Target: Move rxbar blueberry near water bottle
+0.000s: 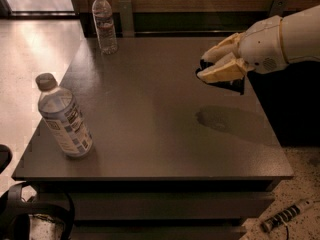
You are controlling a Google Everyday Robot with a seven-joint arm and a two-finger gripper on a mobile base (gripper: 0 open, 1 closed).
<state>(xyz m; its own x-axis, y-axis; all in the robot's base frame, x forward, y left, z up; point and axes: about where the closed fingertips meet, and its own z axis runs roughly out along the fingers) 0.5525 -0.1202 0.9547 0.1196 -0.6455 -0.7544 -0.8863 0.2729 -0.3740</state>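
My gripper hangs above the right side of the dark table, its cream fingers shut on a dark flat object, the rxbar blueberry, whose dark edge shows between and below them. The bar is lifted off the table and casts a shadow beneath. The water bottle, slim and clear with a white cap and reddish label band, stands upright at the far left corner, well away from my gripper.
A wider bottle with a grey cap and white-and-blue label stands near the table's front left. The table's right edge lies under my arm. A ribbed tool lies on the floor at lower right.
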